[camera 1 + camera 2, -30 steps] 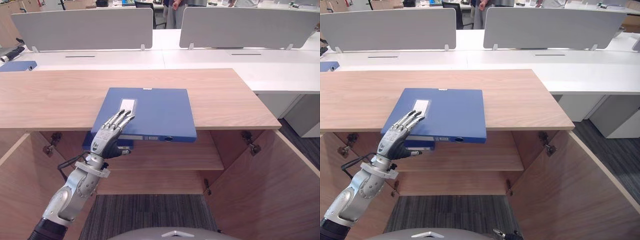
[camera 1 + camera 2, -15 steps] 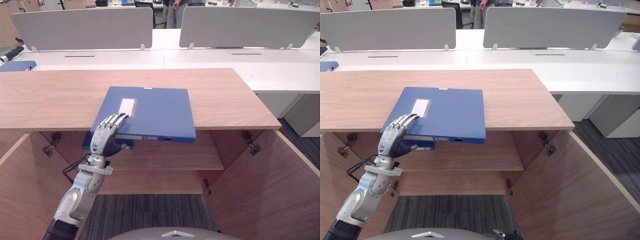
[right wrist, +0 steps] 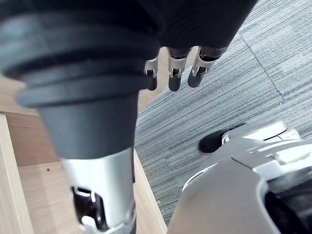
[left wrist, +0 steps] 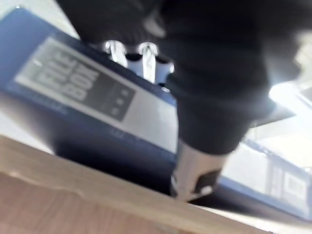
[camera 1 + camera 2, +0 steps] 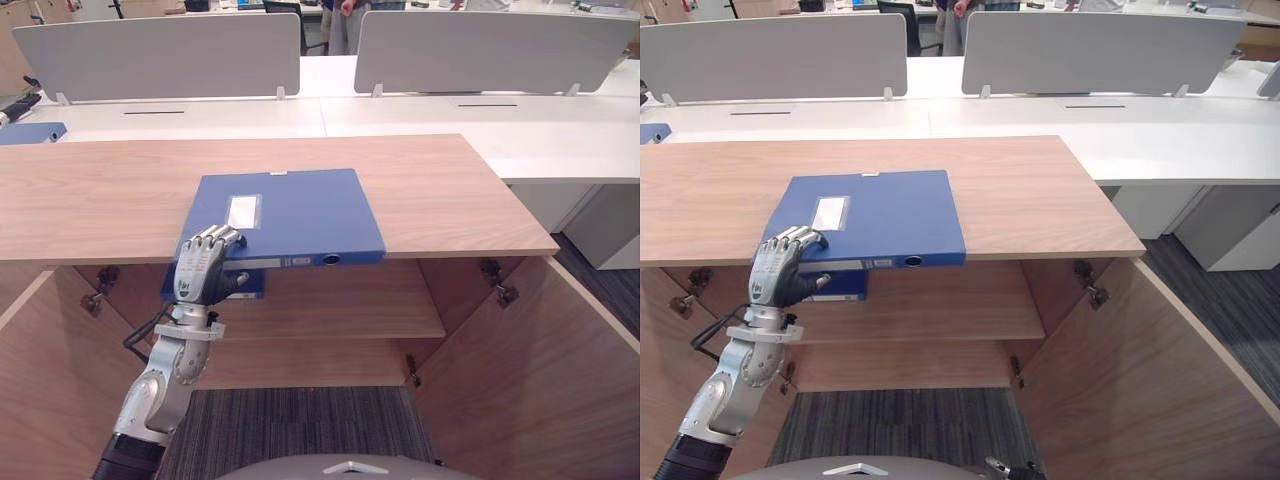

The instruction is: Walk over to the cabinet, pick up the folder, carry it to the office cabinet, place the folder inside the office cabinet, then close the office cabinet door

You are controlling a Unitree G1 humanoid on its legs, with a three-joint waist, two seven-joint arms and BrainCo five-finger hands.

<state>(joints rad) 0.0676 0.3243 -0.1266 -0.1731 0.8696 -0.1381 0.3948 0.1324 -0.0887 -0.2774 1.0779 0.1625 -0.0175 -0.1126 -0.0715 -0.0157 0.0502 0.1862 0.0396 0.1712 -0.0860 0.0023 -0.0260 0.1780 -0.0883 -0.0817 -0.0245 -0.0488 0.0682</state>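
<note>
A blue folder (image 5: pixel 290 215) lies flat on the wooden cabinet top (image 5: pixel 450 190), its near edge sticking out past the front. My left hand (image 5: pixel 200 268) is at the folder's near left corner, fingers curled over the cover and thumb beneath the edge. In the left wrist view the fingers (image 4: pixel 146 53) reach over the folder's labelled spine (image 4: pixel 87 97) onto the cover. My right hand (image 3: pixel 174 80) hangs low over the carpet with straight fingers and holds nothing.
Both cabinet doors stand wide open, one at the left (image 5: pixel 40 370) and one at the right (image 5: pixel 540 370), with a shelf (image 5: pixel 340 310) inside. A second blue item (image 5: pixel 225 288) sits below the folder's corner. White desks with grey dividers (image 5: pixel 165 55) stand behind, and people beyond them.
My left hand's fingers went from lying straight on the folder's cover to curled over its near left corner. The hand drew back toward the cabinet's front edge.
</note>
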